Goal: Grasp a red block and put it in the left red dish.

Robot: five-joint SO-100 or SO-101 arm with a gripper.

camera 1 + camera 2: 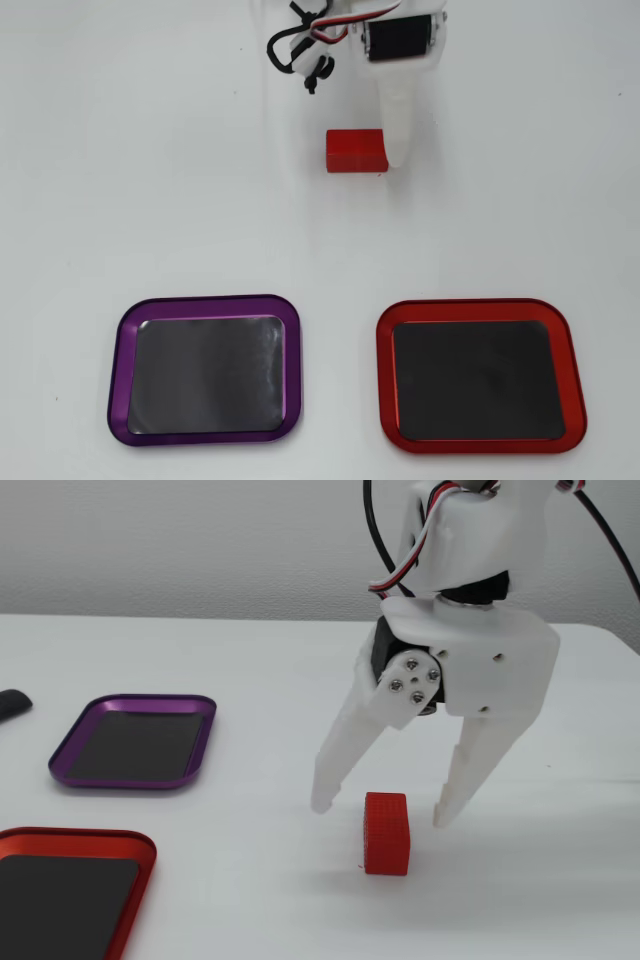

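Observation:
The red block (355, 150) lies on the white table at top centre of the overhead view, far from both dishes. In the fixed view the block (386, 832) stands on its side, ridged face showing. My white gripper (386, 808) is open, with one fingertip on each side of the block and just above it, not touching. In the overhead view one white finger (397, 130) lies just right of the block; the other does not show. The red dish (480, 306) is empty at bottom right there, and at bottom left in the fixed view (80, 836).
A same-shaped purple-rimmed tray (205, 300) lies empty beside the red dish, farther back in the fixed view (135, 702). A small dark object (10, 705) sits at that view's left edge. Arm cables (300, 45) hang near the wrist.

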